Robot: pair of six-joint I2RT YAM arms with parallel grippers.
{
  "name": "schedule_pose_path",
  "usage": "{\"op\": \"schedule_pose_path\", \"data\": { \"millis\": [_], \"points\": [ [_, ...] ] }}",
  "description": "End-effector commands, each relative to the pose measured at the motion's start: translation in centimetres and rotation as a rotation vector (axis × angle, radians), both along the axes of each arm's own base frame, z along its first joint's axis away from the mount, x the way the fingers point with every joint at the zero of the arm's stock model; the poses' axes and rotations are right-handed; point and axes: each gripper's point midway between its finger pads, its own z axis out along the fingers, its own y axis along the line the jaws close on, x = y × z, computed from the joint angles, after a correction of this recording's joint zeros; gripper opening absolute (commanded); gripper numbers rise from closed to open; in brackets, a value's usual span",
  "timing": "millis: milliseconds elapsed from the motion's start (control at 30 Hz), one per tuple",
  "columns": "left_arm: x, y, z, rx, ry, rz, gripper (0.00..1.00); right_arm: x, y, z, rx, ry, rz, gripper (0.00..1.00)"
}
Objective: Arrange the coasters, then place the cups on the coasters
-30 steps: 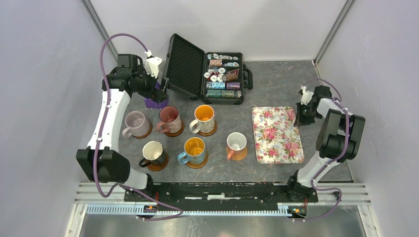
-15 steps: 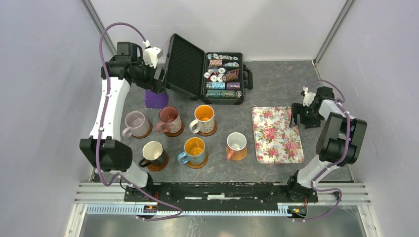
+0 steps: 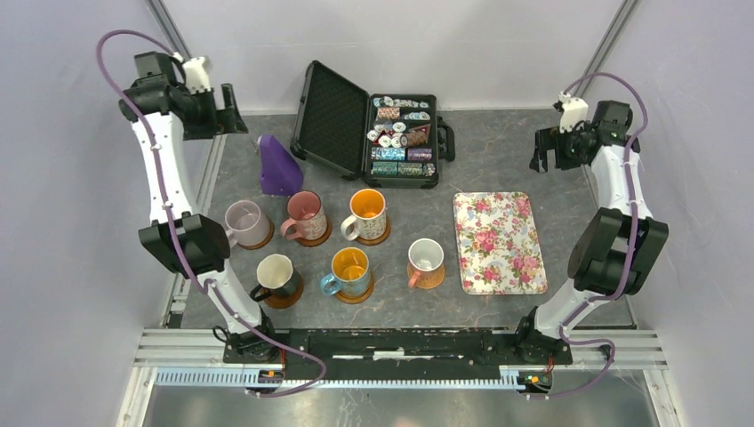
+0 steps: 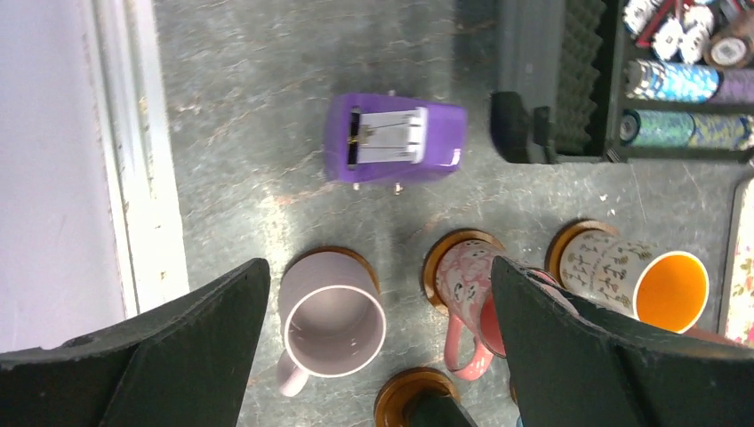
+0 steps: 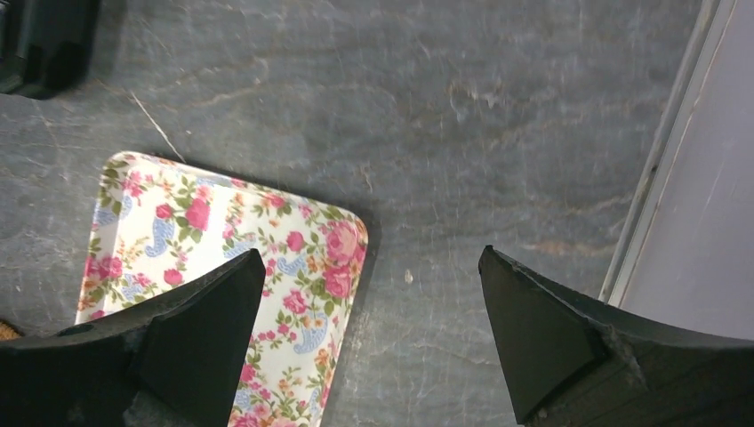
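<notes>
Hung high with left gripper [image 4: 378, 267] and right gripper [image 5: 371, 256] both spread wide and empty, probably to stay clear of the layout. Showed all six cups [image 3: 368, 210] seated on coasters [image 4: 396, 387] beneath the left gripper, with only the floral tray [image 5: 222, 267] under the right. Looked like a finished arrangement.

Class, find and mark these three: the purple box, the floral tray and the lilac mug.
purple box [image 4: 440, 142]: left wrist view, purple face right of its white label.
floral tray [image 3: 498, 242]: top view, its bare middle.
lilac mug [image 4: 331, 322]: left wrist view, its inside bottom.
</notes>
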Motion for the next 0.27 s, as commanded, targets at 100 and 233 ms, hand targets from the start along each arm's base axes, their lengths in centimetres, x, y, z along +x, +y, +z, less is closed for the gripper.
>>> {"op": "schedule_pose_path", "data": {
  "millis": [100, 233],
  "points": [
    [-0.7, 3.2, 0.7, 0.042, -0.025, 0.12, 1.0, 1.7, 2.1, 3.1, -0.019, -0.068, 0.108, 0.98],
    [-0.7, 3.9, 0.7, 0.091, -0.025, 0.113, 1.0, 1.5, 2.6, 2.9, -0.029, -0.06, 0.125, 0.98]
  ]
}}
